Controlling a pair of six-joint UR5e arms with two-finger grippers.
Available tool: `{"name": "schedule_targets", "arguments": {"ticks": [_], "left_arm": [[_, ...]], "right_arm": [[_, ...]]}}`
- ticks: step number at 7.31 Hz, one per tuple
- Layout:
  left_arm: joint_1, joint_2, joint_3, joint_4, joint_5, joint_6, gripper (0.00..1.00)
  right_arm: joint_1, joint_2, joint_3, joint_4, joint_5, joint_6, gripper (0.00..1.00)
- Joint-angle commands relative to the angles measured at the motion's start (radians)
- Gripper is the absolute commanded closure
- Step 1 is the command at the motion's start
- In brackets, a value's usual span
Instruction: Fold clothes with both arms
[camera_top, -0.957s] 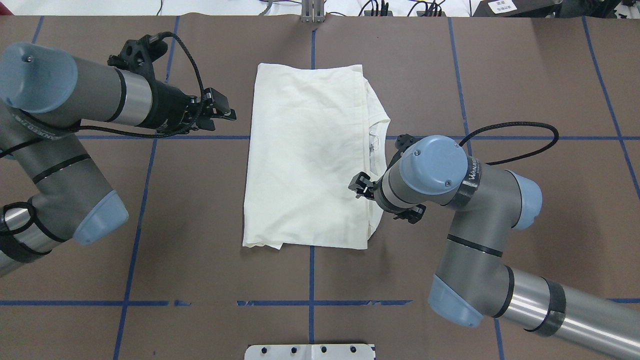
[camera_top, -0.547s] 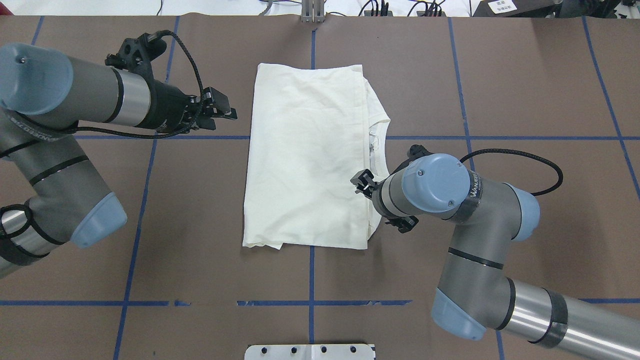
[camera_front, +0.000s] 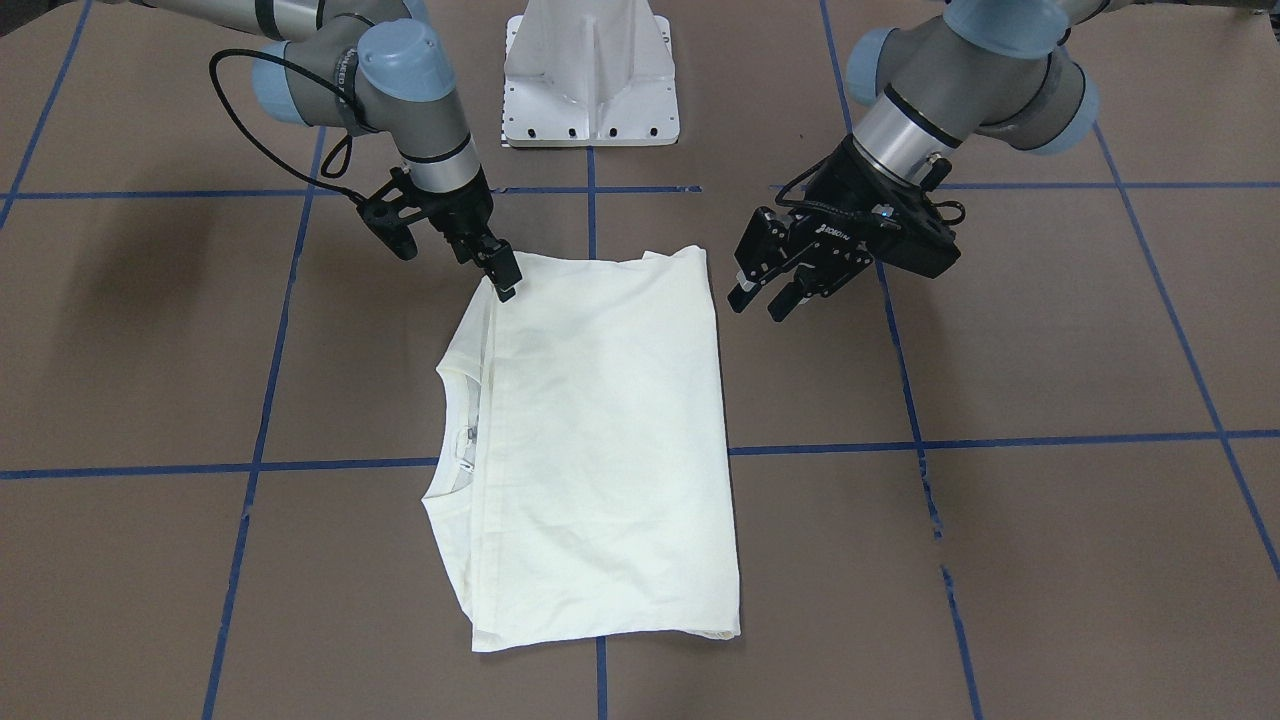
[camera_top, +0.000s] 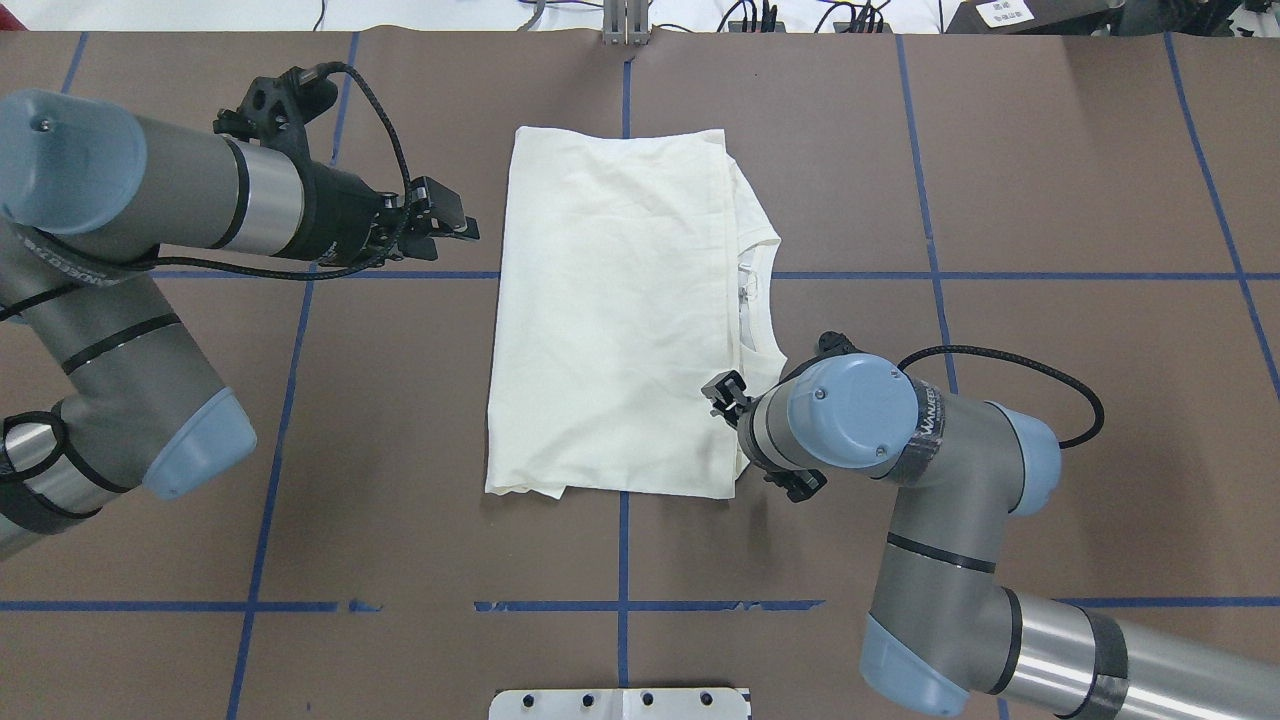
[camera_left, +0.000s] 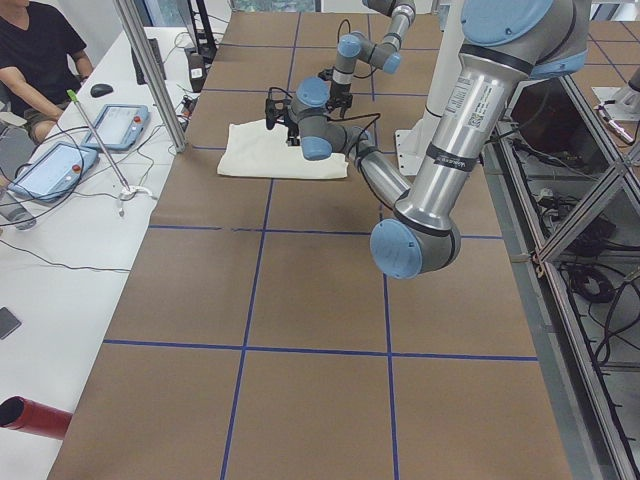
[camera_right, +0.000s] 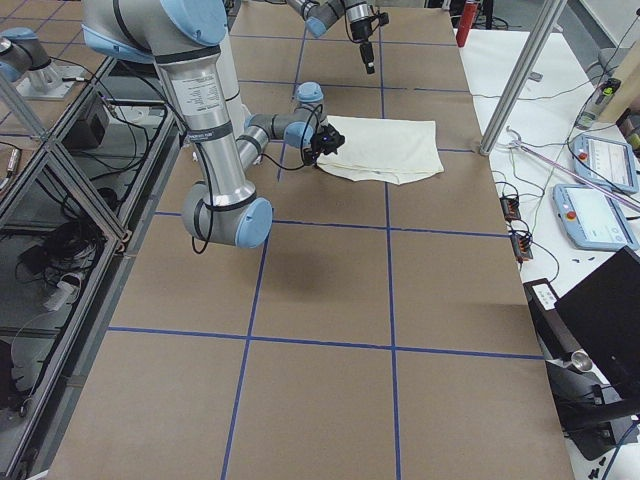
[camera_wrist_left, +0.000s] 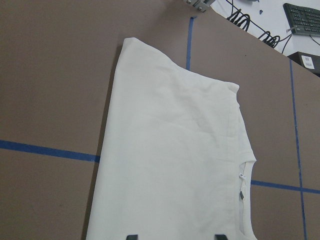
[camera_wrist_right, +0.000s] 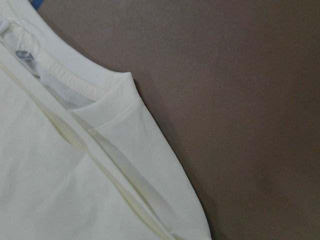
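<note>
The clothes are one cream shirt (camera_top: 610, 320) folded into a rectangle, plain side up, on the brown table (camera_top: 1050, 180). Its collar (camera_top: 752, 290) faces the robot's right. My right gripper (camera_top: 720, 388) points down at the shirt's right edge near its near corner, just above the cloth. In the front view this right gripper (camera_front: 500, 275) looks open and holds nothing. The right wrist view shows the collar (camera_wrist_right: 55, 75) and the layered edges. My left gripper (camera_top: 452, 225) hovers open beside the shirt's left edge. Its fingertips (camera_wrist_left: 131, 236) show wide apart.
The white pedestal base (camera_front: 590, 90) stands at the robot's side of the table. Blue tape lines (camera_top: 1000, 275) grid the brown surface. Beyond the far edge is a white side table with tablets (camera_left: 120, 125), a metal post (camera_left: 150, 70) and a seated person (camera_left: 35, 50).
The right arm has drawn back toward the robot, carrying its gripper along the shirt's right edge toward the near corner. The left gripper has edged slightly toward the shirt.
</note>
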Motion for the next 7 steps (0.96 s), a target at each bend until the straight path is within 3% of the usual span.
{"name": "schedule_targets", "arguments": {"ticks": [1, 4, 7], "left_arm": [[0.001, 0.005, -0.008, -0.001, 0.003, 0.006, 0.4], [0.003, 0.023, -0.037, 0.001, 0.04, 0.006, 0.4], [0.001, 0.069, -0.1, 0.004, 0.036, 0.006, 0.4]], "right_arm": [[-0.024, 0.007, -0.006, -0.009, -0.01, 0.036, 0.05], [-0.024, 0.01, -0.038, -0.002, -0.051, -0.004, 0.09], [-0.03, 0.014, -0.035, -0.005, -0.048, -0.001, 0.24]]}}
